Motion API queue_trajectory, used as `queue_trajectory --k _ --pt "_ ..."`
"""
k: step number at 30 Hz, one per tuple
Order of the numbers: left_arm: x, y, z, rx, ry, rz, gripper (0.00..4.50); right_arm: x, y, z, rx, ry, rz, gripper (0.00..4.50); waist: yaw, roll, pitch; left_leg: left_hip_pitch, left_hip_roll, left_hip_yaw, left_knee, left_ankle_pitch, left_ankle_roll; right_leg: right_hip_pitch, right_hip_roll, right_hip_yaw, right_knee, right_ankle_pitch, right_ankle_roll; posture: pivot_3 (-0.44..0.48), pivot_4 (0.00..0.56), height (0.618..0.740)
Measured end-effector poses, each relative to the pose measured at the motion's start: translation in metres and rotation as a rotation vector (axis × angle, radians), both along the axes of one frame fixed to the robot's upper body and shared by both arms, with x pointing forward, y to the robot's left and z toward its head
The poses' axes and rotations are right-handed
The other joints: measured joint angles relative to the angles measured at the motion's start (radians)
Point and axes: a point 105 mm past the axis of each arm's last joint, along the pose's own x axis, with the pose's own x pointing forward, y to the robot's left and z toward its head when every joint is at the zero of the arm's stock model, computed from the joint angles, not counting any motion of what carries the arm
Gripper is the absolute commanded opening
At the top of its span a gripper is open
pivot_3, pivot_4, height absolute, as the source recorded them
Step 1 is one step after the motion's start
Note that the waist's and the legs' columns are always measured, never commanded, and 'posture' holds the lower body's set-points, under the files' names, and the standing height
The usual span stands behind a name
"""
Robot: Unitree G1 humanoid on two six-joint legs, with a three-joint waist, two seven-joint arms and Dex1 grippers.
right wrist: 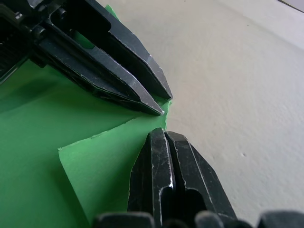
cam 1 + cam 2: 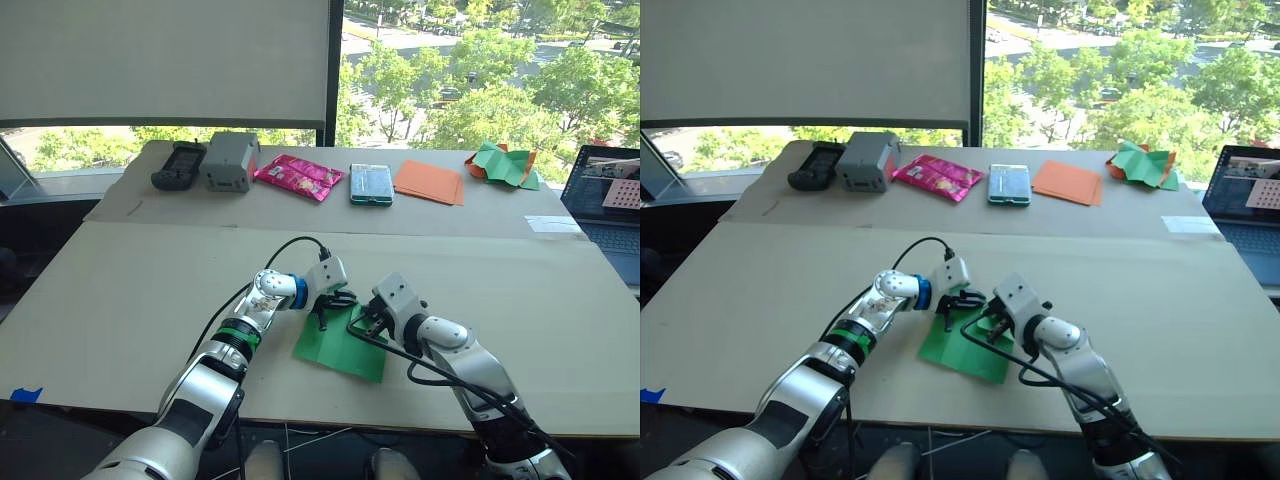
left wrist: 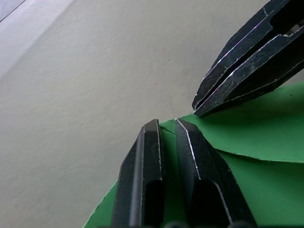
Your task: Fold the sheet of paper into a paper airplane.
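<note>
The sheet of paper is bright green and lies flat near the front edge of the table, with one flap folded over onto it. My left gripper comes down on its far corner, its fingers nearly closed with a sliver of green edge between them. My right gripper sits just beside it with its fingers pressed together and their tips resting on the folded flap. The two grippers' tips almost touch over that corner. No paper airplane shape shows.
Along the table's back stand a black device, a grey box, a pink packet, a teal case, flat orange sheets and a crumpled green-and-orange bundle. A laptop sits at the right.
</note>
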Motion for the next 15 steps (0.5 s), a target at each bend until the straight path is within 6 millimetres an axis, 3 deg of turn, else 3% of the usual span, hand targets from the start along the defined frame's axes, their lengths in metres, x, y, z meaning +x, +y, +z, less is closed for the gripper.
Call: queue_trajectory --k 15 --pt "0.0001 0.0003 -0.0005 0.009 -0.005 -0.001 0.54 -0.0009 0.0056 -0.003 -0.07 -0.001 0.026 0.02 -0.001 0.001 -0.002 0.0 0.0 0.0 0.0 0.0 0.0 0.0 0.0 0.0 0.0 0.0 0.0 0.0 0.15 0.706"
